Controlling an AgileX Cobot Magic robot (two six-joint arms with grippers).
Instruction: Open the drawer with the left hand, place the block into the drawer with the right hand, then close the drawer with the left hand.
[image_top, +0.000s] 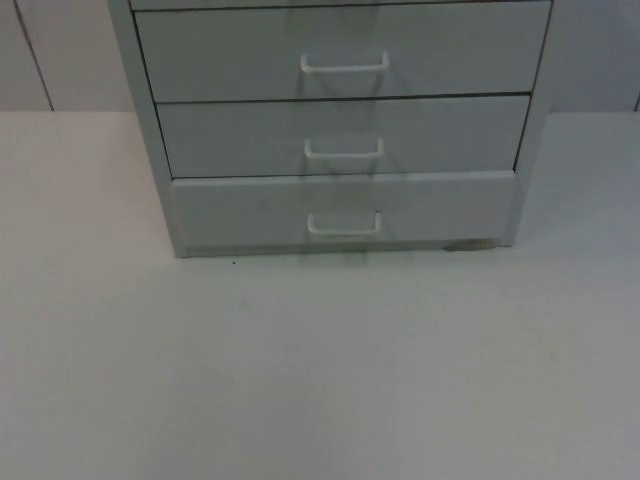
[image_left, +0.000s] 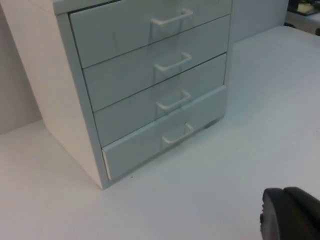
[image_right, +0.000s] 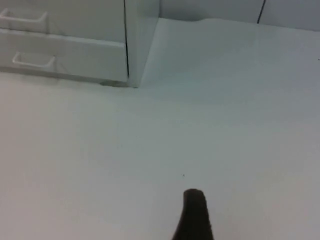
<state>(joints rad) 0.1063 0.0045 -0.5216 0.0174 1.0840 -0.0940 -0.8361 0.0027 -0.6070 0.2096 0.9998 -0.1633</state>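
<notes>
Fingers: left gripper shut, right gripper's state cannot be told | drawer cabinet (image_top: 340, 130) on table (image_top: 320, 380), bottom drawer (image_top: 345, 210) slightly out

White table top (image_top: 320, 380), grey partition wall (image_top: 60, 55) behind, soft even light

You are looking at a plain lab or test bench: a bare white table (image_top: 320, 380) runs back to a grey panelled partition wall (image_top: 60, 55), and a small pale grey drawer cabinet (image_top: 340, 130) with white wire handles (image_top: 344, 67) stands on it, against that wall.
</notes>
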